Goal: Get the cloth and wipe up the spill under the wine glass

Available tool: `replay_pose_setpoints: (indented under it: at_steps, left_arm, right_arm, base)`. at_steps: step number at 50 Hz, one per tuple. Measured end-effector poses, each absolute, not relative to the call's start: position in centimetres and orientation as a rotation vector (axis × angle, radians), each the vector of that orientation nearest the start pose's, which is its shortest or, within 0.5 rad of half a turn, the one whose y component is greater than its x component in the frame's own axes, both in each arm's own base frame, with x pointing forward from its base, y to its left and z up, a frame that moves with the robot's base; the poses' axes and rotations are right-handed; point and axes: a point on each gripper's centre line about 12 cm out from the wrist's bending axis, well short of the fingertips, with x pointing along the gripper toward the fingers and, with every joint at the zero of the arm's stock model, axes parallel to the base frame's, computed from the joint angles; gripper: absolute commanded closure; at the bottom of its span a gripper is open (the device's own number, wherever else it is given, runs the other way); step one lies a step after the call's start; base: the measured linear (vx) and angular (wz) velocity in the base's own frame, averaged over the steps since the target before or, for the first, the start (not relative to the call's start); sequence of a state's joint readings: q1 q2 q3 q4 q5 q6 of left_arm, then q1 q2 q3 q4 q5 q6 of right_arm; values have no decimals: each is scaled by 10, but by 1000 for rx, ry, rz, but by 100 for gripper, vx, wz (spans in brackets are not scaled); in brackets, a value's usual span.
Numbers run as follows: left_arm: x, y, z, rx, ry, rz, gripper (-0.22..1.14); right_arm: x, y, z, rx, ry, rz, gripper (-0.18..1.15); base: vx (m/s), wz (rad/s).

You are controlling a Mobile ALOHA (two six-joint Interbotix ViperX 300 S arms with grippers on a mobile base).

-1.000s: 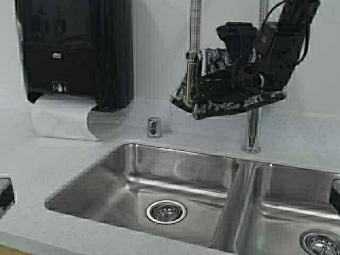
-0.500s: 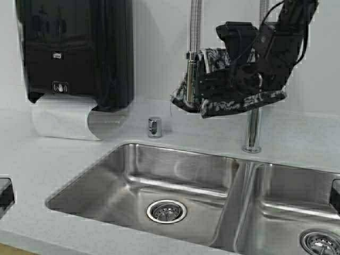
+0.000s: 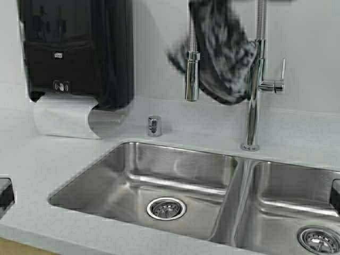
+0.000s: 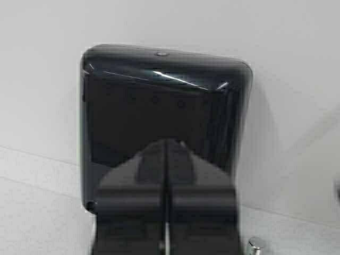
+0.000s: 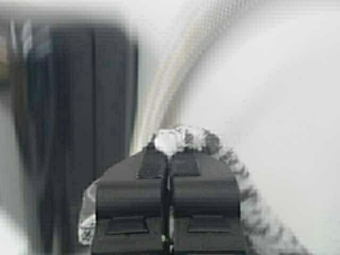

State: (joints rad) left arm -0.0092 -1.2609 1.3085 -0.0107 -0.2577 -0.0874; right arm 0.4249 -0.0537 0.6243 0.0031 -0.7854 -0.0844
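Where the faucet [image 3: 254, 90] rises at the far edge of the surface [image 3: 48, 159], the cloth [image 3: 223, 58] hangs in the air, blurred, between the faucet's upright pipe and its spray head [image 3: 192, 74], its top running out past the upper edge of the high view. The right gripper [image 5: 167, 154] shows only in its own wrist view, where its fingers [image 5: 151, 164] are pressed together with a fold of the patterned cloth bunched at their tips and trailing down one side. The left gripper [image 4: 166, 146] also shows only in its wrist view, its fingers closed flat against each other with nothing between them, pointing toward the black paper towel dispenser [image 3: 74, 48] on the far wall at the left. A curl of white paper [image 3: 64, 117] hangs from the dispenser's underside. A small steel button fitting [image 3: 154, 126] stands on the surface between the dispenser and the faucet. Nearer, the double steel sink [image 3: 175, 175] fills the middle and right of the scene, with a round drain [image 3: 166, 208] in the left basin and another at the near right. The wine glass is in none of the views.
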Motion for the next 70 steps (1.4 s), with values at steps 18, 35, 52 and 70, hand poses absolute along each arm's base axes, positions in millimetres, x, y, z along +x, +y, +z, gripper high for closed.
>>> replay_pose_setpoints:
  at_steps: [18, 35, 52, 70]
  left_arm:
    - [148, -1, 285, -103, -205, -16, 89]
    - [148, -1, 284, -106, -204, -15, 89]
    - [148, 0, 280, -112, -187, -12, 89]
    - [148, -1, 280, -114, -187, -13, 89]
  right_arm:
    - [345, 159, 432, 5, -495, 400, 90]
    - [297, 170, 468, 12, -522, 486, 90]
    - [269, 184, 456, 19, -479, 570, 90]
    - [250, 215, 407, 5, -347, 694, 90]
  base:
    - [-8, 0]
    - [-15, -1]
    - [-18, -1]
    - [-19, 12]
